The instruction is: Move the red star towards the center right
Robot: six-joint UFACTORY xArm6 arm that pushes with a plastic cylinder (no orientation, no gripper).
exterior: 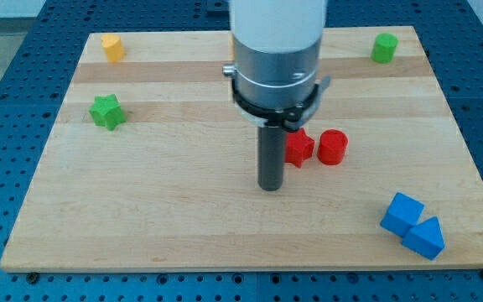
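Red star point(298, 148) just right of my tip point(270, 188) (touching?).

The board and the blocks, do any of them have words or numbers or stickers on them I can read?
None: nothing readable shows in this view.
The wooden board is bare wood.
The red star, red cylinder, green star, green block, yellow block and two blue blocks are plain.
My tip and the arm's housing carry no label.
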